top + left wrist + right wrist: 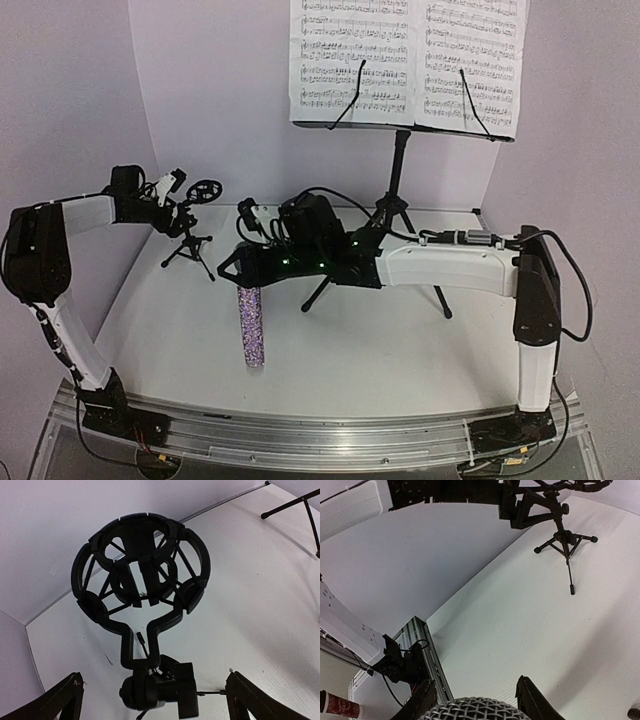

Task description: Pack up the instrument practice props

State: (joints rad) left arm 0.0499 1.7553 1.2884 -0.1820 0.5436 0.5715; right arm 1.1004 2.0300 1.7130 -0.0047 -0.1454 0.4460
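Note:
The small black tripod mic stand [190, 240] stands at the back left, its empty ring mount [140, 565] on top. My left gripper [176, 207] is open, its fingers [60, 700] either side of the stand's swivel joint [157, 690]. My right gripper [246, 266] is shut on the purple glitter microphone [251, 325] near its grey mesh head [475, 710]; the body points toward the near edge. The tall black music stand [397, 170] at the back holds white sheet-music pages [405, 60]. The mic stand also shows in the right wrist view [562, 535].
The music stand's tripod legs [440, 295] spread under my right arm; one leg shows in the left wrist view [295, 505]. An aluminium rail [320, 435] runs along the near edge. White walls close in the back and sides. A paper cup [340, 707] lies off the table.

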